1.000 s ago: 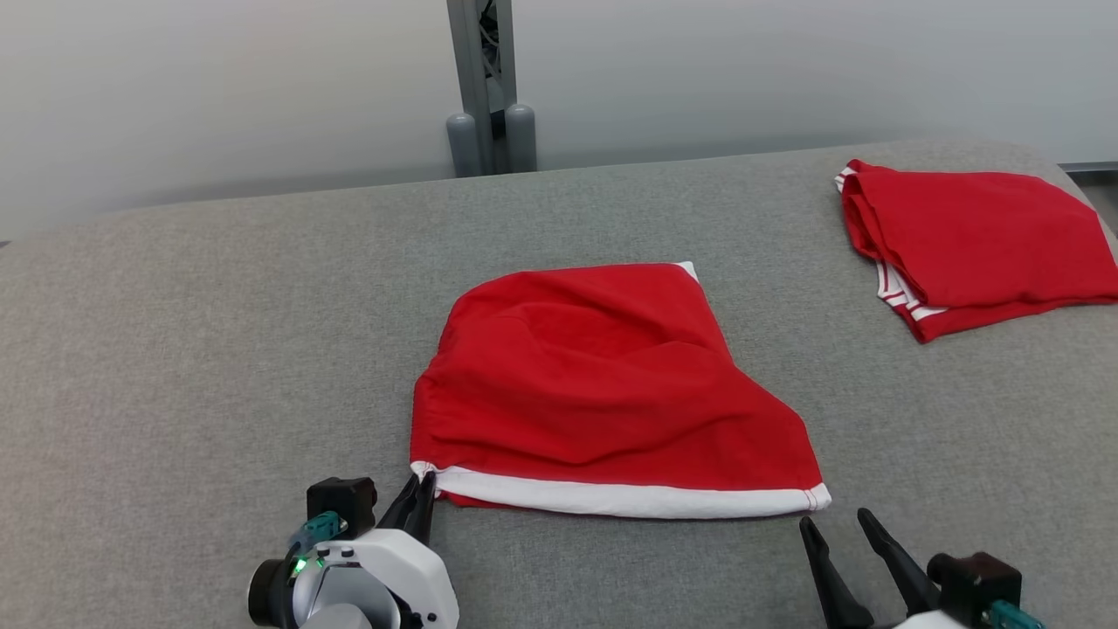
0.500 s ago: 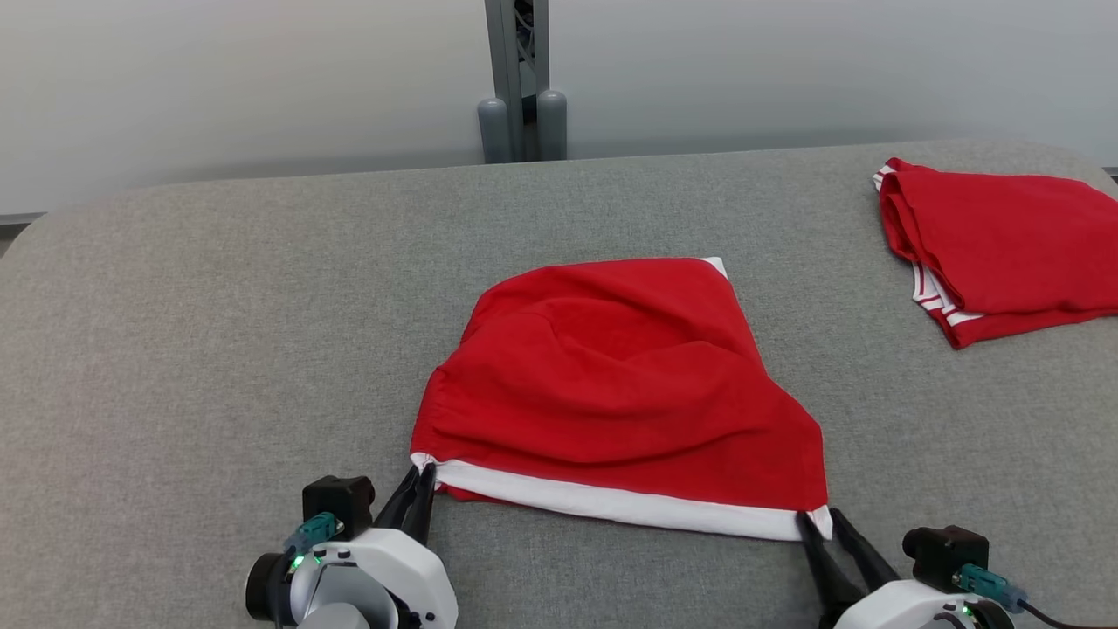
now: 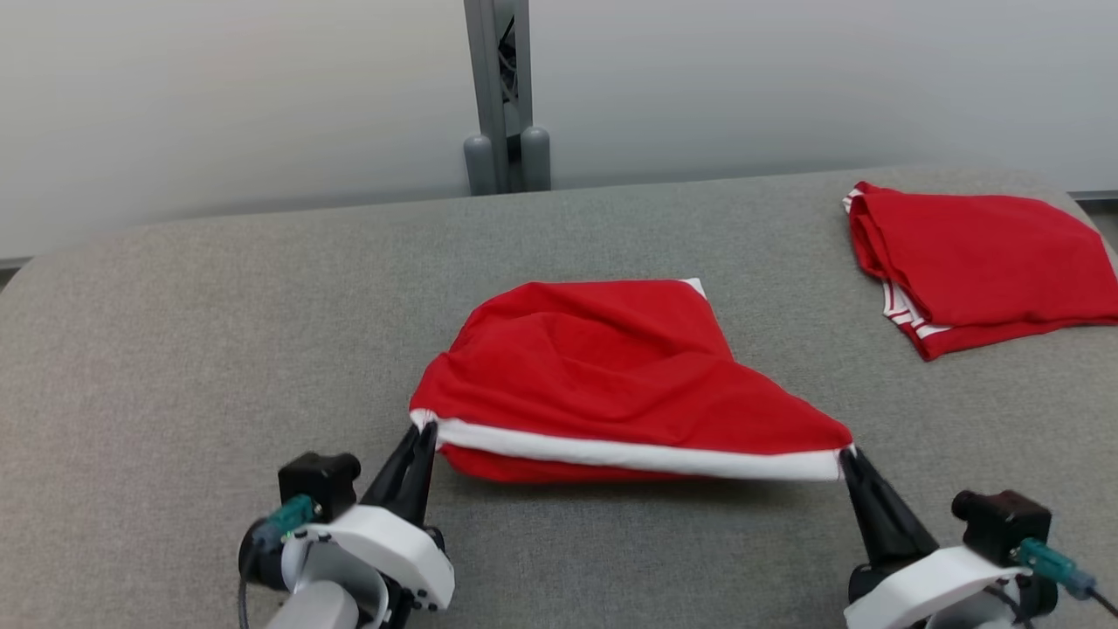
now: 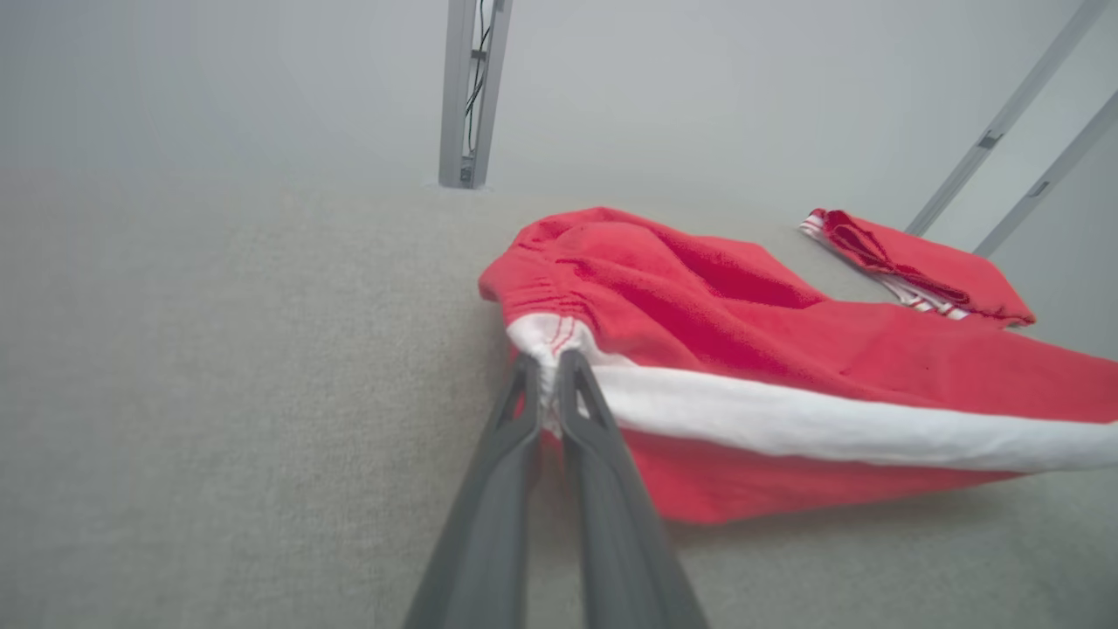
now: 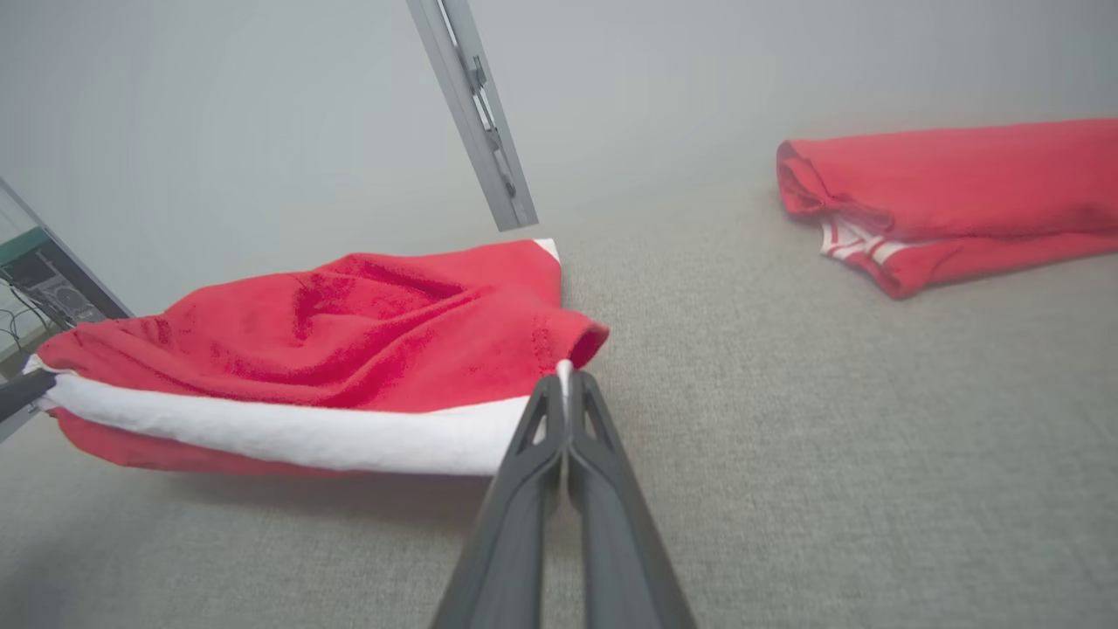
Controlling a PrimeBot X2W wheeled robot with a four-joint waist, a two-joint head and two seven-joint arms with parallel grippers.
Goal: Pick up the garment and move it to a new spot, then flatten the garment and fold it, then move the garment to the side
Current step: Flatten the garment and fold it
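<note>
The garment [image 3: 611, 376], red with a white band along its near edge, lies in the middle of the grey table [image 3: 175, 332]. Its near edge is raised off the surface and stretched between both grippers. My left gripper [image 3: 425, 430] is shut on the band's left corner, seen up close in the left wrist view [image 4: 548, 365] with the garment [image 4: 742, 323] trailing right. My right gripper [image 3: 847, 454] is shut on the band's right corner, its tips [image 5: 566, 380] pinching white cloth of the garment [image 5: 349, 341] in the right wrist view. The far part still rests on the table.
A second red garment [image 3: 978, 253], folded, with white stripes, lies at the table's far right [image 5: 952, 201]. A grey metal post [image 3: 498, 96] stands behind the table's far edge against the pale wall. Open grey surface stretches to the left.
My right gripper reached the band's right corner and shut on it. Both grippers have since lifted the near edge off the table. The head camera shifted slightly.
</note>
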